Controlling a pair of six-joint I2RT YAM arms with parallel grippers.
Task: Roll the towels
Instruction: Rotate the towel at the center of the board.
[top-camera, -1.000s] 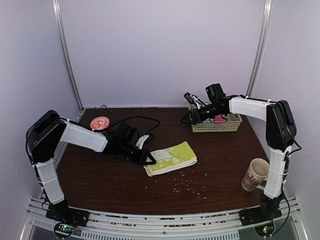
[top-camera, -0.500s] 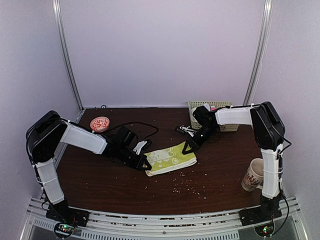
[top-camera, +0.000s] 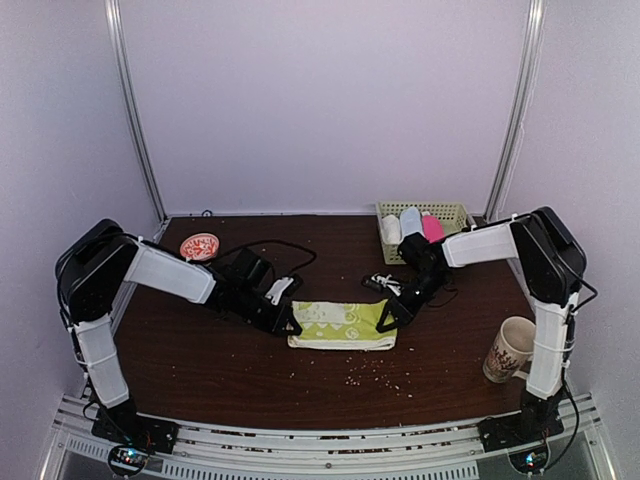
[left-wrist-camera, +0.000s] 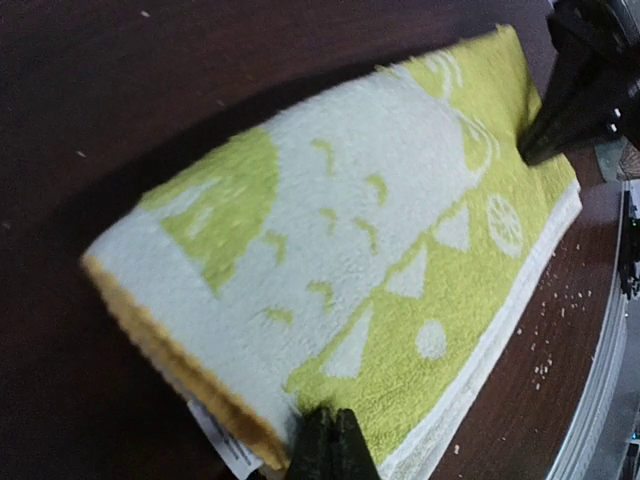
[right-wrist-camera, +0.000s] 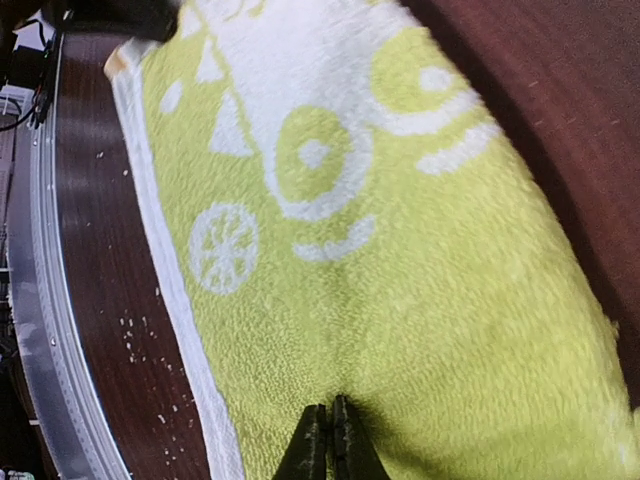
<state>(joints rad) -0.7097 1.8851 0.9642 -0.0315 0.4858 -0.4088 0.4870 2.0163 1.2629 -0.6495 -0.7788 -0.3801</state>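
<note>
A: Where is the yellow-green towel (top-camera: 343, 323) lying?
B: Centre frame, flat on the table (top-camera: 200, 360). Left gripper (top-camera: 292, 324) is pinching its left end; right gripper (top-camera: 383, 321) is clenching its right end.

1. Right wrist view: the right gripper (right-wrist-camera: 325, 442) is cut by the bottom edge, and only its pressed-together tips show. The yellow-green towel (right-wrist-camera: 340, 230) runs off the top, right and bottom.
2. Left wrist view: the left gripper (left-wrist-camera: 327, 445) is likewise cut. The middle of the towel's far edge is behind the right gripper. The white tag (left-wrist-camera: 225, 452) is unreadable.
3. Top view: the pink towel (top-camera: 432, 228) is mostly hidden inside the basket (top-camera: 455, 212). The mug (top-camera: 510, 345) print is too small to read.
</note>
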